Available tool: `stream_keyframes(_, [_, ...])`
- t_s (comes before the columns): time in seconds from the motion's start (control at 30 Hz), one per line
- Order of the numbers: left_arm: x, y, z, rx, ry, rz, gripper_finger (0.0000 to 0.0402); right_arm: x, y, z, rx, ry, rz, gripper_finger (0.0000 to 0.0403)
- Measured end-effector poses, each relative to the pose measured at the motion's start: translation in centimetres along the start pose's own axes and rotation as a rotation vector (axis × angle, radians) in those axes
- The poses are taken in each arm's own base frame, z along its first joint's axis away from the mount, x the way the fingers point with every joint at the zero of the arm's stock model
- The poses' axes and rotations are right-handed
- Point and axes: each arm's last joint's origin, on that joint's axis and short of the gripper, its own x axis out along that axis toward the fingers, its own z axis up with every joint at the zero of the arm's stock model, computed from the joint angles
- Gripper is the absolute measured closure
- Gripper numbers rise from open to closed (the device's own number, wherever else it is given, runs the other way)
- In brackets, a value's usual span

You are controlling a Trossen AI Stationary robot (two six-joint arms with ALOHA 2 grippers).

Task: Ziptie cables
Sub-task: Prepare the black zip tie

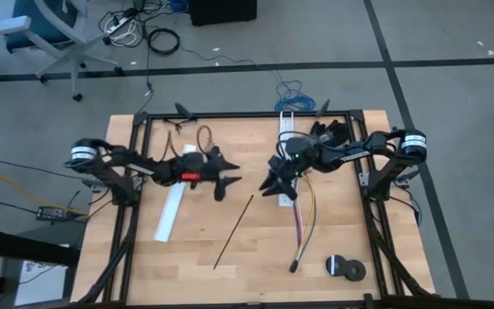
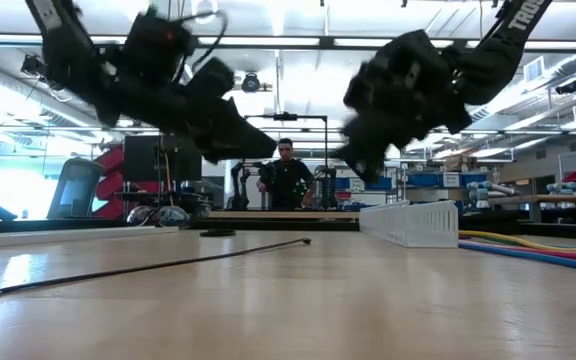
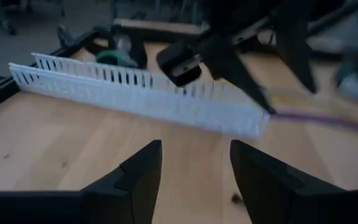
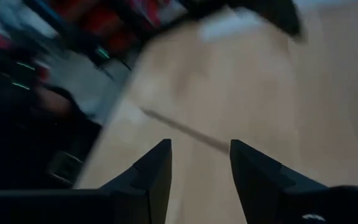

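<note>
The cables [image 1: 304, 219], a loose bundle of yellow, pinkish and purple wires, lie stretched along the table [image 1: 358, 232], running from under the right pincer [image 1: 280, 183] down to a small dark end near the table's front edge. Just beside that dark end, toward the table's right edge, sit two black round rolls [image 1: 346, 268]. One ziptie [image 1: 234, 233], a thin straight black strip, lies slantwise on the bare wood well to the left of the cables, touching nothing; in the low view it shows as a dark line flat on the table top [image 2: 148, 266]. A white slotted channel [image 1: 283, 154] lies at the cables' far end, under the right arm, and a second white channel [image 1: 171, 210] lies farther left beyond the ziptie, under the left arm. The right arm reaches in from the right edge, bent low, its pincer hanging over the cables' far end with fingers [image 4: 263, 177] parted and nothing between them. The left arm reaches in from the left edge toward the cables, its pincer [image 1: 226, 177] raised above the wood on the ziptie's far side, fingers [image 3: 135, 180] likewise parted and empty.
</note>
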Motion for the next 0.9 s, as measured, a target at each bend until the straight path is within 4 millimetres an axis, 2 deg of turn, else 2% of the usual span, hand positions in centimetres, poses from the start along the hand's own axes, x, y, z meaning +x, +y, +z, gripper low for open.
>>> stream_keyframes(0.17, [0.4, -3.2, 2.3, 0.116, 0.212, 0.071, 0.0199, 0.4, 1.4, -2.1, 0.069, 0.162, -0.206, 0.0250])
stream_keyframes(0.33, [0.7, -5.6, 3.8, 0.098, 0.232, 0.040, 0.0199, 0.5, 5.6, -2.1, 0.015, 0.161, -0.270, 0.0250])
stream_keyframes(0.43, [0.8, -6.3, 3.5, 0.055, 0.245, 0.027, 0.0199, -0.1, 9.0, -2.1, -0.023, 0.140, -0.310, 0.0251])
stream_keyframes(0.6, [1.5, -6.5, 2.0, -0.073, 0.300, 0.037, 0.0199, -1.5, 13.8, -3.4, -0.046, 0.107, -0.421, 0.0258])
stream_keyframes(0.77, [3.3, -6.4, -0.3, -0.268, 0.342, 0.088, 0.0199, -1.7, 16.9, -5.5, -0.024, 0.088, -0.489, 0.0268])
stream_keyframes(0.9, [4.8, -6.4, -1.7, -0.328, 0.385, 0.106, 0.0199, -1.9, 18.5, -7.6, -0.019, 0.097, -0.565, 0.0276])
